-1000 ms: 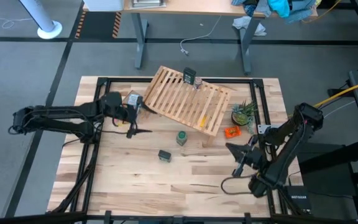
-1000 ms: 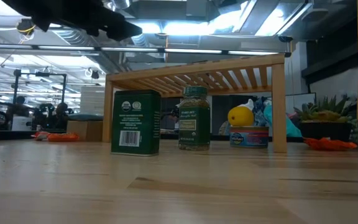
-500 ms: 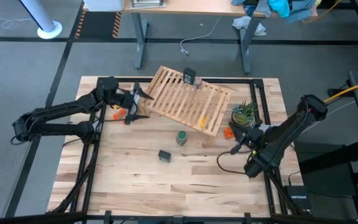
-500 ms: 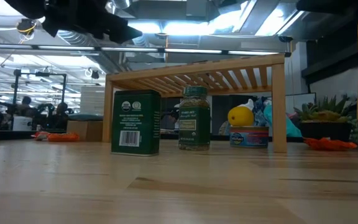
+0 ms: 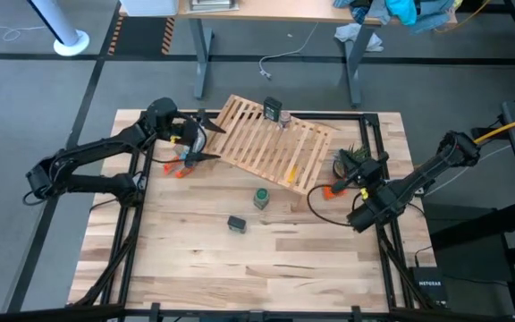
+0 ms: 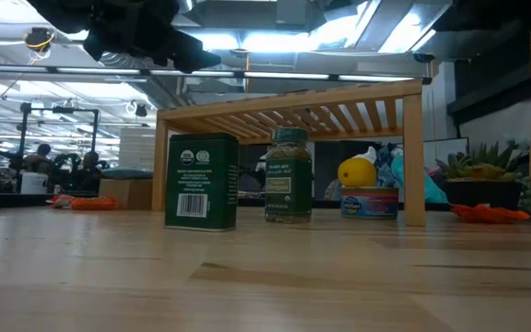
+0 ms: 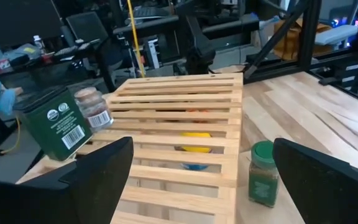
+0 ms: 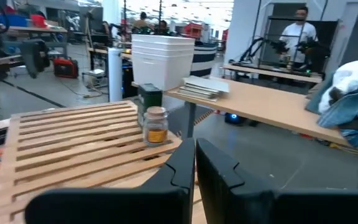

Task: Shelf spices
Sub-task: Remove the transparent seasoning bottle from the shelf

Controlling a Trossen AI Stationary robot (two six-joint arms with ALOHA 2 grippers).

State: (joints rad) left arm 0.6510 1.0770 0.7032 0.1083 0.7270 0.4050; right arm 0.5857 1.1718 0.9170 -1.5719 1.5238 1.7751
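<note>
By shelf (image 5: 271, 143) left end, left end effector (image 5: 206, 143) open, 2 spices (image 5: 275, 113) atop, right end effector (image 5: 343, 156) closed.

One camera hangs above me and looks down at a slant on the whole table (image 5: 195, 259), my arms reaching in from nine and three o'clock. Another sits at tabletop height, looking level across the boards into the room. My wrist cameras ride close behind my fingers, facing the shelf (image 7: 185, 124) from opposite ends. All four views share that shelf (image 5: 271, 143).
</note>
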